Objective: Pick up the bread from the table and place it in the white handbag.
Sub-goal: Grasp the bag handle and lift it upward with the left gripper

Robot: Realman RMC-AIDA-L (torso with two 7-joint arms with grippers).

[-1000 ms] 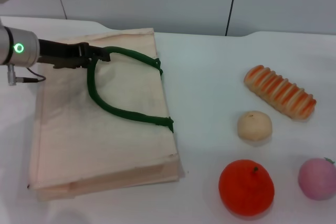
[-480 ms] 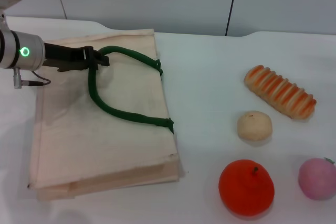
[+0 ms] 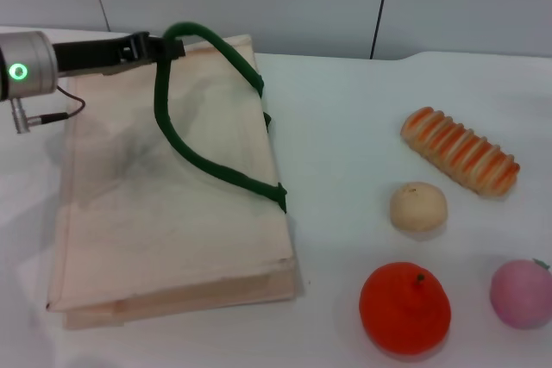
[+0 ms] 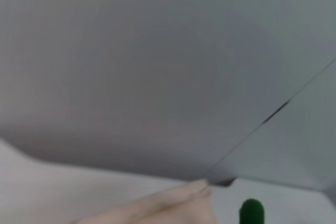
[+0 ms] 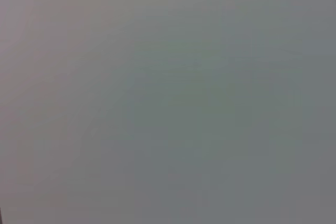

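Observation:
The bread (image 3: 460,151), a ridged loaf with orange and cream stripes, lies on the white table (image 3: 345,127) at the right. The white handbag (image 3: 164,204), a flat cream tote with dark green handles, lies at the left. My left gripper (image 3: 168,45) is shut on the top of the green handle (image 3: 185,154) at the bag's far edge and holds it raised, so the upper cloth layer lifts. A bit of green handle (image 4: 251,212) and cream cloth show in the left wrist view. My right gripper is not in view.
A small round beige bun (image 3: 418,206) sits in front of the bread. An orange (image 3: 404,308) and a pink round fruit (image 3: 521,293) lie near the table's front right. A grey wall stands behind the table.
My left gripper has risen and moved toward the back with the green handle in it. The handle loop is pulled taller and the bag's top layer lifts. The bread has not moved.

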